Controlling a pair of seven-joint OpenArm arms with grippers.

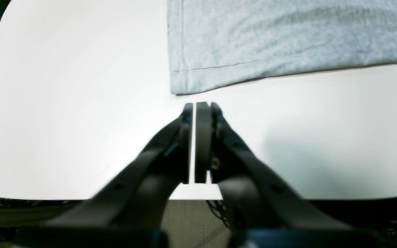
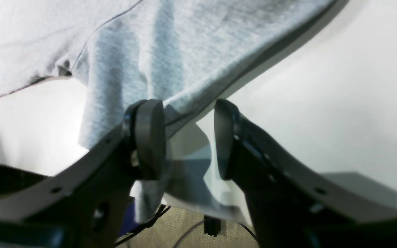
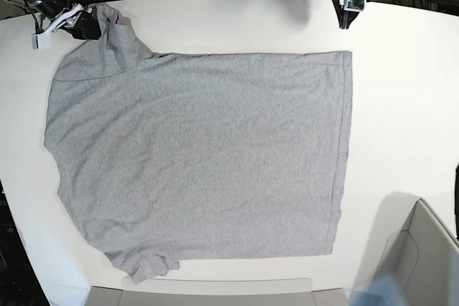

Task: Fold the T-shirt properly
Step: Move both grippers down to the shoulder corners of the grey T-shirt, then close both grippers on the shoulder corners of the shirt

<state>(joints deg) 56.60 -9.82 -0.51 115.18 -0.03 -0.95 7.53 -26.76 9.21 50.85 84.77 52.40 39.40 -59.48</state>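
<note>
My left gripper (image 1: 198,106) sits with its jaws nearly together, just a thin slit of white showing between them, nothing in them. It's parked just short of the hemmed corner of the T-shirt (image 1: 288,38), apart from it, with lots of bare white table (image 1: 64,103) to its side.

My right gripper (image 2: 188,137) has its jaws spread, and a fold of the grey knit lies against the inner face of one finger (image 2: 148,137) (can't tell if it's actually pinched).

The base view shows what the wrist cams don't: the whole shirt (image 3: 201,155) lies flat, plain side up, one sleeve bunched by the right gripper (image 3: 72,23) at the far edge. A box (image 3: 423,249) sits at the table's near corner. The fabric is soft heathered cotton, lightly wrinkled.
</note>
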